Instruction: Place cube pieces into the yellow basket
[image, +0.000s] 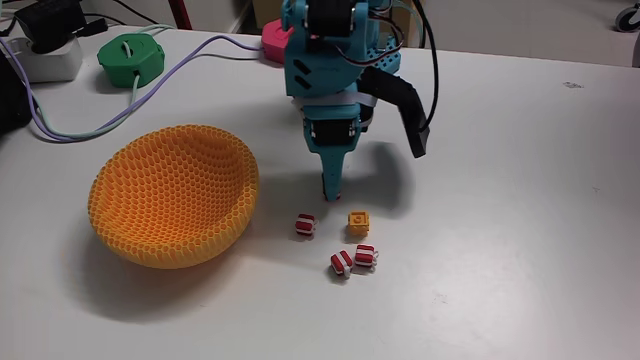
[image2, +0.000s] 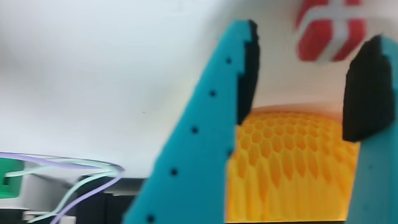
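Note:
The yellow basket (image: 150, 238) stands at the left of the white table in the fixed view. To its right lie several cube pieces: four red-and-white striped ones (image: 305, 224) (image: 365, 256) (image: 341, 264) and a yellow studded one (image: 358, 221). My teal gripper (image: 376, 174) hangs open just behind them. Its teal finger (image: 331, 185) points down near the leftmost striped cube, and a black part sticks out to the right. In the wrist view a striped cube (image2: 329, 31) sits blurred near the open gripper's (image2: 311, 34) fingertips, with the basket (image2: 292, 155) behind. Nothing is held.
A green round puck (image: 130, 58) and a pink round puck (image: 272, 42) sit at the back of the table. Pale cables (image: 60, 125) run from the back left past the basket. A white block with a black plug (image: 45, 55) sits far left.

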